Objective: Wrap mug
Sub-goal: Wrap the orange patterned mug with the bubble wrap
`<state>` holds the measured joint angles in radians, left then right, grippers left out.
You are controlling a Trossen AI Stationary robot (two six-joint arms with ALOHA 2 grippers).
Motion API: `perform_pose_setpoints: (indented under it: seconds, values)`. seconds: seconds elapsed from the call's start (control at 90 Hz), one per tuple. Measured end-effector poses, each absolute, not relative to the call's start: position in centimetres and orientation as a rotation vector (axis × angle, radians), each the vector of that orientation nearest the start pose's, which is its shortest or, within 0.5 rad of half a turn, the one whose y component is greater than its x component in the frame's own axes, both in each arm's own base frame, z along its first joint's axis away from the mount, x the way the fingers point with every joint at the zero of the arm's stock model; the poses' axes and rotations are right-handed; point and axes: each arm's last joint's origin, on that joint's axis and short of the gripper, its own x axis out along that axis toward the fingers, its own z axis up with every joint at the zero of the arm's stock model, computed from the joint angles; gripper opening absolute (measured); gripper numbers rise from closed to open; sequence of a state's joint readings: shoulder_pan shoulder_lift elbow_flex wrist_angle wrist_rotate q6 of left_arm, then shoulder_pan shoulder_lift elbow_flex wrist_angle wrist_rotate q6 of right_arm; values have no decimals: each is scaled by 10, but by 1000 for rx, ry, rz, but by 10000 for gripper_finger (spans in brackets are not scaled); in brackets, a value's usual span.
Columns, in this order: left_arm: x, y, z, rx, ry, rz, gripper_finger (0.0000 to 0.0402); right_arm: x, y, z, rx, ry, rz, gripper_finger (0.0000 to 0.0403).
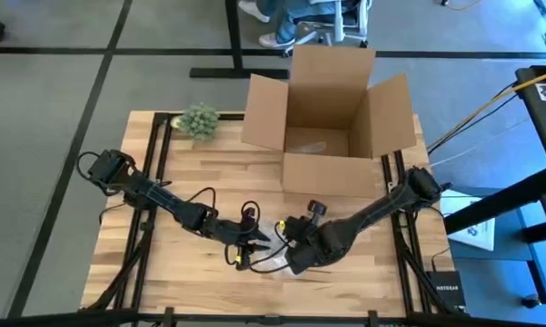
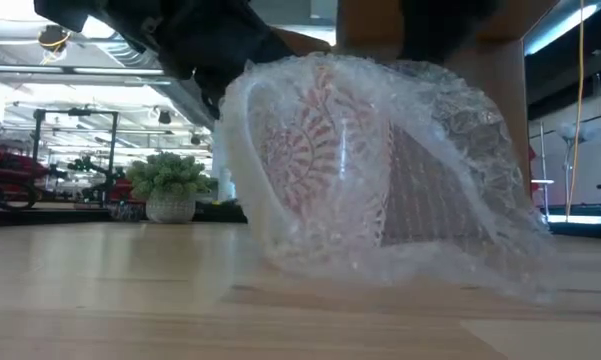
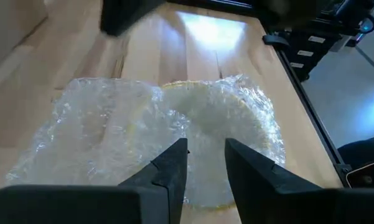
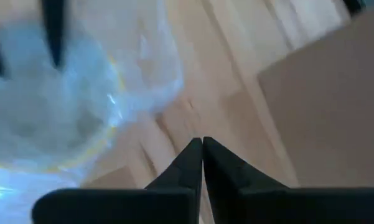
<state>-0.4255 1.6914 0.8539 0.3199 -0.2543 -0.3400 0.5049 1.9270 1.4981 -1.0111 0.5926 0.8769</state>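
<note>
The mug [image 2: 330, 170], white with a red pattern, stands upright on the table, covered in clear bubble wrap [image 2: 460, 190]. In the left wrist view its round mouth [image 3: 218, 124] shows under the wrap. My left gripper [image 3: 206, 163] hovers right at the wrapped mouth, slightly open, the wrap showing in the narrow gap. My right gripper [image 4: 202, 144] is shut with nothing between its tips; it stands beside the mug [image 4: 43, 106], on the side toward the box. In the high view both grippers meet over the bundle [image 1: 267, 242] at the table's middle front. My left gripper comes at the wrapped mouth of the mug [image 3: 205, 134] slanting down, with its fingers [image 3: 174, 168] on either side of a strip of wrap. I cannot tell whether they touch the wrap.
An open cardboard box [image 1: 332, 123] stands at the table's far side, right of the middle. A small potted plant [image 1: 198, 121] sits at the far left. Loose wrap [image 3: 93, 130] spreads flat on the wood beside the mug. Bare wood lies toward the left and near edges.
</note>
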Motion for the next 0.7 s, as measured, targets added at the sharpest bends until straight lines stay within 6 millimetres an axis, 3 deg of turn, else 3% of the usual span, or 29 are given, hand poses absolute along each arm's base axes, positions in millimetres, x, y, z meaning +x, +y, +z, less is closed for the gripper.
perform_pose_setpoints:
  seconds: [0.089,0.167,0.422,0.7]
  values:
    - [316,-135,177,-162,506,-83,92,334,158,188,51,1018,-581,1]
    - [316,-135,177,-162,506,-84,92,343,153,178,83,951,-544,1]
    - [316,-135,177,-161,506,-85,92,368,159,203,43,761,-332,1]
    - [316,-135,176,-161,508,-95,92,367,173,206,85,811,-99,1]
